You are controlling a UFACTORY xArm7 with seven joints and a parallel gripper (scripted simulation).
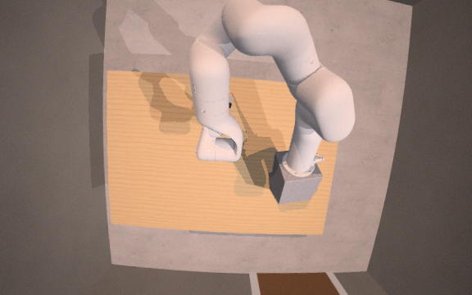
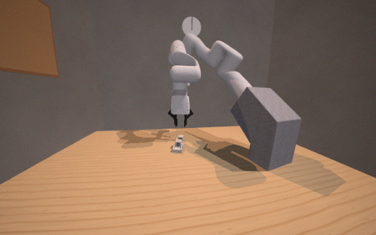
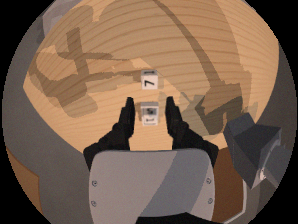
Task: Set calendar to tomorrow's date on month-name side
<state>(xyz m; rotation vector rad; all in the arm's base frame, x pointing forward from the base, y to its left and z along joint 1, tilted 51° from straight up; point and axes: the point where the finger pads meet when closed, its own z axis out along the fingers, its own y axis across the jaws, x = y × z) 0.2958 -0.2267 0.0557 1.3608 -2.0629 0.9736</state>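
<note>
A small white tray (image 2: 177,151) lies on the wooden table. A white cube (image 2: 178,143) (image 3: 150,111) is at the tray; a 0 faces the exterior view, and its markings in the wrist view are too small to read surely. A second white cube (image 2: 181,138) (image 3: 149,82) stands apart, beyond the tray in the exterior view, with a 7 on its upper face in the wrist view. My gripper (image 2: 180,125) (image 3: 150,104) is partly open and empty, pointing down, above the table and clear of both cubes. The arm hides the tray and cubes in the top view. The month's name is not readable.
The arm's grey base block (image 1: 299,190) (image 2: 273,130) (image 3: 250,142) stands on the table (image 1: 158,192) (image 2: 109,196) to the right in the top and exterior views. Arm shadows fall across the table around the cubes.
</note>
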